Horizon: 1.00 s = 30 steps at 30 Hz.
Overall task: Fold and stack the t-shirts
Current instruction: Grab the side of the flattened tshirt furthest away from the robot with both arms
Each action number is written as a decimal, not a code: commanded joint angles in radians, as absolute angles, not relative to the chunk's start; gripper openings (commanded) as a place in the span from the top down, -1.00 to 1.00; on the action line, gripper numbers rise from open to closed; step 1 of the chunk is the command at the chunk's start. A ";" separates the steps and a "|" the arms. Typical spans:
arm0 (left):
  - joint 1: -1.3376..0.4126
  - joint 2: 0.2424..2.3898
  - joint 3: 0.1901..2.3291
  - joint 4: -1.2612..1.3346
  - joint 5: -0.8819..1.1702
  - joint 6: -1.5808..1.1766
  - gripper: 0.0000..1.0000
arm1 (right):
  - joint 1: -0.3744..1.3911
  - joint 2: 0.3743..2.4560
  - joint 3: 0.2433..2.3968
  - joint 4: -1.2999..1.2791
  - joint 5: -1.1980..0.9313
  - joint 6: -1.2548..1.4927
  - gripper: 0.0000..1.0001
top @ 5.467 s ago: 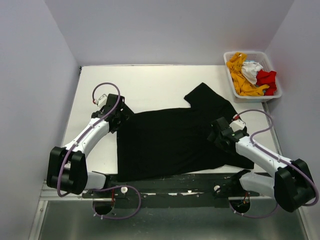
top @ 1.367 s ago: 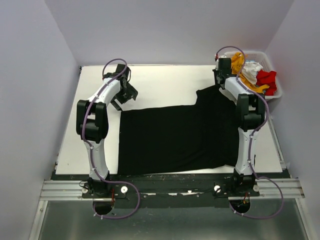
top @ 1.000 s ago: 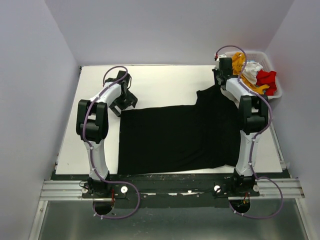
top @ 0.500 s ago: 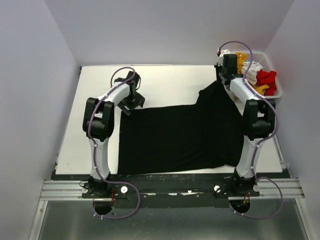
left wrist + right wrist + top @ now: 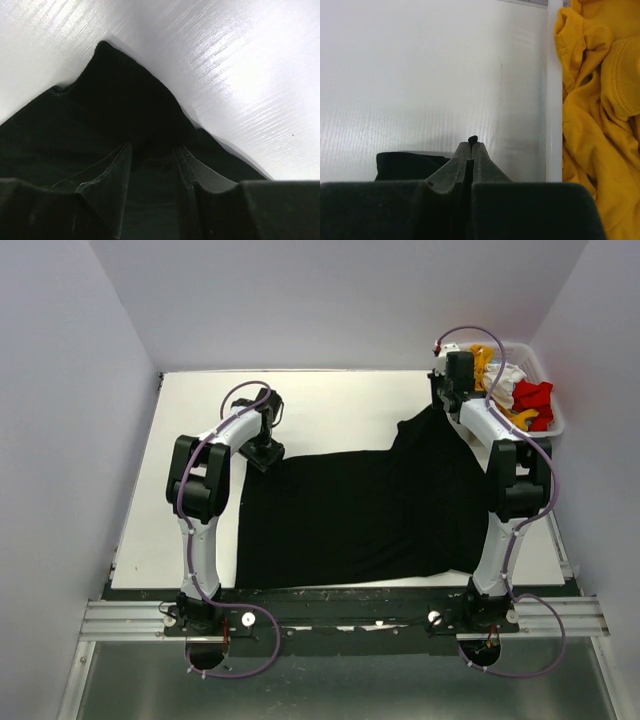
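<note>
Two far corners of the black shirt (image 5: pixel 350 510), spread on the table (image 5: pixel 330 400), are in play: my right gripper (image 5: pixel 471 145) is pinched tight on a sliver of one beside the basket (image 5: pixel 510 436), and my left gripper (image 5: pixel 152 155) is closing on the other. That thin right-hand bite could slip out if I pull before the left closes, skewing the fold. Half a second ago the left hung wider open over its corner; now it is partly closed.
</note>
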<state>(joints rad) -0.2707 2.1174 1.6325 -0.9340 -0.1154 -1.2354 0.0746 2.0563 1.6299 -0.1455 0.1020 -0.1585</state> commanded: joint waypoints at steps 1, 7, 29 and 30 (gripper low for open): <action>-0.275 2.123 1.617 -0.952 -0.096 -1.243 0.24 | 0.074 1.991 1.606 -0.104 0.058 -0.155 0.99; -0.260 2.136 1.631 -0.949 -0.054 -1.205 0.56 | 0.074 1.967 1.589 -0.100 0.044 -0.174 0.99; -0.218 2.260 1.963 -1.047 -0.061 -1.105 0.93 | 0.074 2.038 1.673 0.029 -0.057 -0.146 0.99; -0.216 2.265 1.981 -1.050 -0.061 -1.107 0.93 | 0.074 2.064 1.703 0.024 -0.053 -0.151 0.99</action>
<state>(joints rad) -0.2310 2.2173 1.9106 -1.0058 -0.0658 -1.1240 0.0746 1.9835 1.5951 -0.0208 -0.0448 -0.1493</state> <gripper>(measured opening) 0.043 0.033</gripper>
